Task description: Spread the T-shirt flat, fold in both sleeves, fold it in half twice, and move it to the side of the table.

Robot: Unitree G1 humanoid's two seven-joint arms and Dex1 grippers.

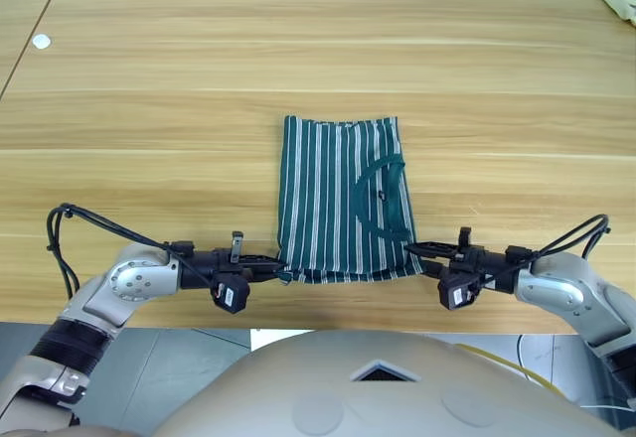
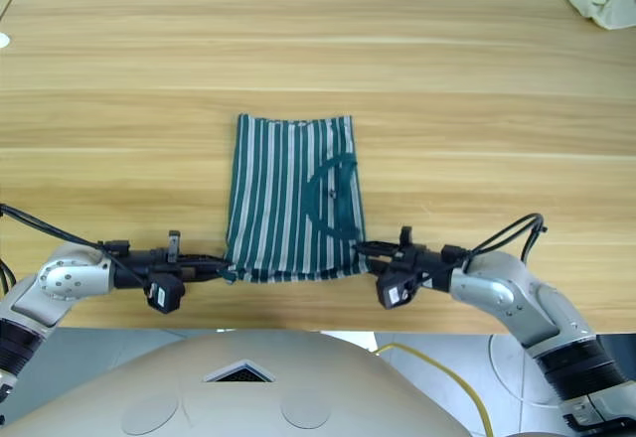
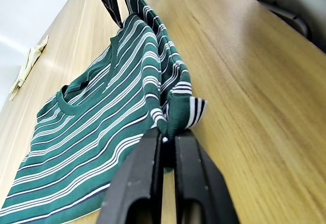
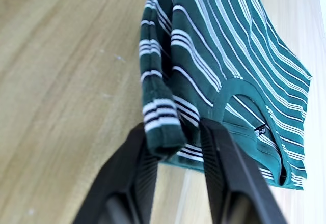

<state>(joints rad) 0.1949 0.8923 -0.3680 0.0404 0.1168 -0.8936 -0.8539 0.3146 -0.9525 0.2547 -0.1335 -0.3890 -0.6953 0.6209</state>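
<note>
Left eye view: the folded T-shirt [image 1: 343, 199] lies by the tabletop's [image 1: 179, 89] near edge.

Left wrist view: its near left corner is pinched tight by the left claw [image 3: 168, 141].

Right wrist view: only a bunched near right corner is pinched by the right claw [image 4: 175, 150]. Layers could slip out if the corners are lifted unevenly.

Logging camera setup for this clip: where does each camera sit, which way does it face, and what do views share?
Left eye: on the head, facing forward and down at the table; both arms show, left tool and right tool at the T-shirt's near corners.
Right eye: same head, same scene and arms.
Left wrist: on the left arm, facing along the T-shirt's near edge; its fingers pinch a corner.
Right wrist: on the right arm, facing across the T-shirt; its fingers grip a corner.
All four share the T-shirt.
</note>
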